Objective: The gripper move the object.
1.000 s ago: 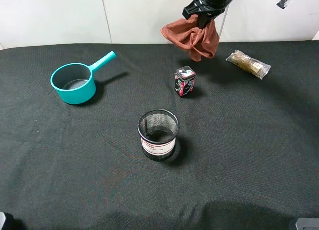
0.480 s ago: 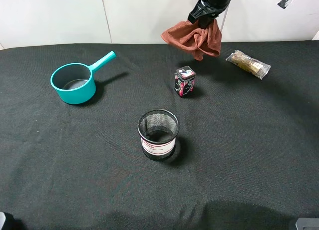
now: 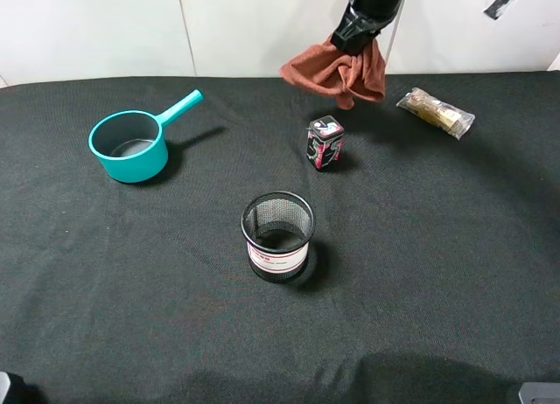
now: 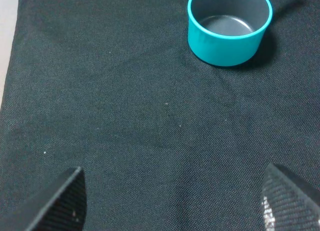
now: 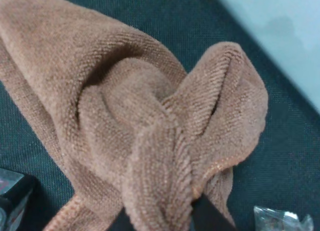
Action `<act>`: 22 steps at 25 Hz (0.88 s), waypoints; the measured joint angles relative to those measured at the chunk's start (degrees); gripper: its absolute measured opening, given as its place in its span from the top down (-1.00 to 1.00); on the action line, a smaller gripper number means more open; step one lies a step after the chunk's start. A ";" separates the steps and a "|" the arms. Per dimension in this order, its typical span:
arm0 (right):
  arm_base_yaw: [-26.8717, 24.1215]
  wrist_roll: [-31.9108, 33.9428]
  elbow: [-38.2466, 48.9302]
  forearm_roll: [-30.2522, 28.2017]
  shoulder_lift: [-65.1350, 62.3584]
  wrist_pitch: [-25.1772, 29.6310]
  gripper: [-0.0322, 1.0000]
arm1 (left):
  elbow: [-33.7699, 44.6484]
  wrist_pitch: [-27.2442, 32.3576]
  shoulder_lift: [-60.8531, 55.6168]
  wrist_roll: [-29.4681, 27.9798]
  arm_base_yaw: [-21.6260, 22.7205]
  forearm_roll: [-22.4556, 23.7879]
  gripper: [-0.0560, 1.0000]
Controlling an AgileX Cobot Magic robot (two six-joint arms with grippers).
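Observation:
A brown cloth point(image 3: 339, 72) hangs in the air above the back of the table, held by my right gripper point(image 3: 353, 35), which is shut on its top. In the right wrist view the cloth point(image 5: 125, 121) fills the frame and hides most of the fingers point(image 5: 205, 217). It hangs just behind a small pink and black box point(image 3: 325, 142). My left gripper point(image 4: 170, 203) is open and empty, high over bare black cloth, with the teal saucepan point(image 4: 230, 23) ahead of it.
A teal saucepan point(image 3: 131, 143) stands at the left. A black mesh cup point(image 3: 277, 235) stands in the middle. A clear packet of brown pieces point(image 3: 435, 112) lies at the back right. A white wall runs behind the black table point(image 3: 455, 273).
My right gripper has turned a little with the cloth, which swung slightly. The left arm and the other objects have not moved.

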 joint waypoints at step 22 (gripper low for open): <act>0.00 -2.11 0.00 0.38 7.64 -3.22 0.90 | 0.05 0.00 0.00 0.00 0.00 0.00 -0.44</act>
